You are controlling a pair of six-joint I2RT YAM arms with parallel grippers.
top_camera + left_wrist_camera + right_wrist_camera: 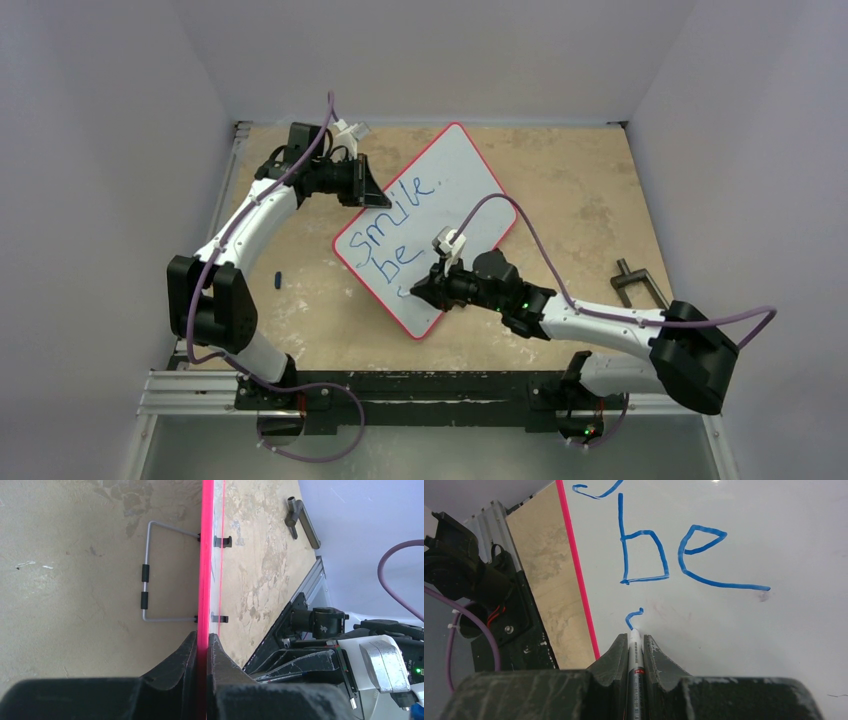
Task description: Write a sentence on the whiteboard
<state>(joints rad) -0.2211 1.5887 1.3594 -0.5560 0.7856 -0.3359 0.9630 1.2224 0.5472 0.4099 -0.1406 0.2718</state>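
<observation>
The right jaws are closed tight on a marker (pixel 635 672) that lies lengthwise between them, its tip pressed to the whiteboard (pixel 749 655) just ahead of the jaw tips. At the tip sits a short hooked blue stroke (pixel 634 617). Beyond it the sentence (pixel 659 560) shows "be", and in the top view "smile" stands on the line farther off. Nothing lies between the tip and the bare white surface ahead. To the left of these jaws the board's red rim (pixel 576 575) runs away, with a strip of desk (pixel 544 585) beside it and then the black arm mount and a purple cable (pixel 454 645). The left jaws are closed on the rim of the whiteboard (pixel 204 580), pinching it from both sides at its far-left edge, so the board is seen edge-on and runs straight ahead. Left of the rim, a grey wire bracket (pixel 145 585) with two black sleeves juts out from the board. Two small black feet (pixel 222 541) stick out just right of the rim. Farther right the right arm (pixel 380 665) fills the near corner, and a dark metal tool (pixel 300 522) lies on the desk well beyond. A small dark cap (pixel 277 279) lies on the desk, apart from the board.
</observation>
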